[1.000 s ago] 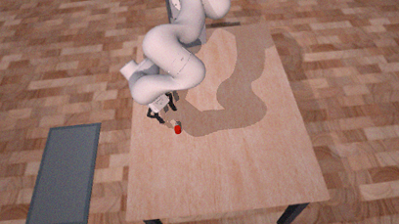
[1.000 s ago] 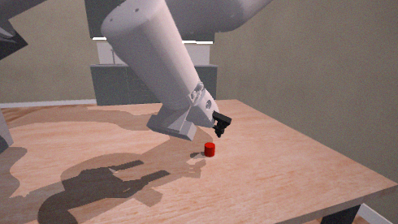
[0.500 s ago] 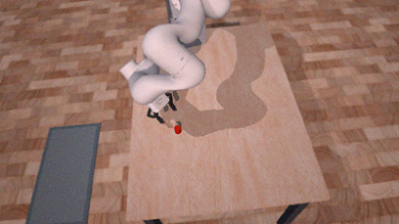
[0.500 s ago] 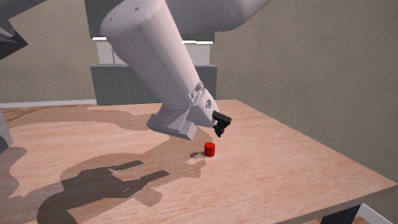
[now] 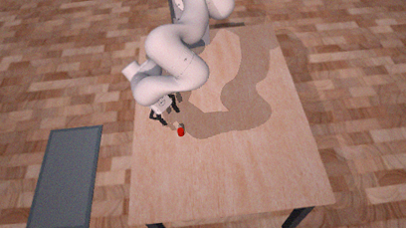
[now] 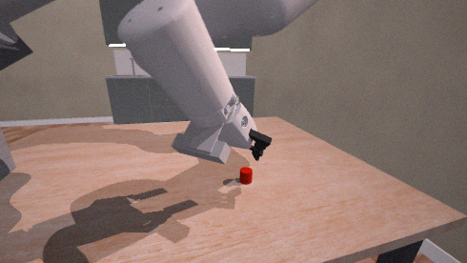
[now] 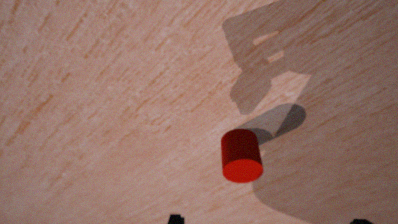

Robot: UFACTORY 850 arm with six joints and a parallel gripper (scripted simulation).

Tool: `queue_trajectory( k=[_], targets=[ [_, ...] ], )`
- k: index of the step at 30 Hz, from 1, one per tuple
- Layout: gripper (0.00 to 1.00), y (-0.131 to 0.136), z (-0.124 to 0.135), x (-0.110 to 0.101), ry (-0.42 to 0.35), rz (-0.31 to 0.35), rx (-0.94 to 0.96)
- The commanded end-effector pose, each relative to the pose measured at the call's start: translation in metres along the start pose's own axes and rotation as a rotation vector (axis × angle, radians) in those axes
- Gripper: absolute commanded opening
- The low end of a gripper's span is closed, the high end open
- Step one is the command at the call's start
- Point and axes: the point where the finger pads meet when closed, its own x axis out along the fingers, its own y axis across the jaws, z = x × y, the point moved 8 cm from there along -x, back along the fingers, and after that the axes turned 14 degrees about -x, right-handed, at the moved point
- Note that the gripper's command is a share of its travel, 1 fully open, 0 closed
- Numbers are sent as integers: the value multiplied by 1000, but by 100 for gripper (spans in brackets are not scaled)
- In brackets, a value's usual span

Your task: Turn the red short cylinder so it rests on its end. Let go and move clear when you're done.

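The red short cylinder (image 5: 180, 132) (image 6: 246, 175) (image 7: 241, 156) stands upright on its flat end on the wooden table (image 5: 246, 181) (image 6: 334, 191), near the table's left edge in the top view. My gripper (image 5: 168, 111) (image 6: 258, 145) is open and empty. It hangs a little above and behind the cylinder, apart from it. In the wrist view only the dark fingertips show at the bottom edge, and the cylinder lies between and ahead of them.
A grey mat (image 5: 65, 179) lies on the floor left of the table. A dark counter (image 6: 138, 97) stands against the wall behind the table. The arm's shadow falls across the table top.
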Motion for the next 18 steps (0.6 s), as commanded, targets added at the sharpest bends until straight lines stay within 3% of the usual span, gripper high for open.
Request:
queue_trajectory(
  k=[1, 5, 18],
  targets=[
    [100, -6, 22, -25, 0, -1, -1],
    [100, -15, 58, -65, 0, -1, -1],
    [100, -17, 65, -72, 0, -1, -1]
  ],
)
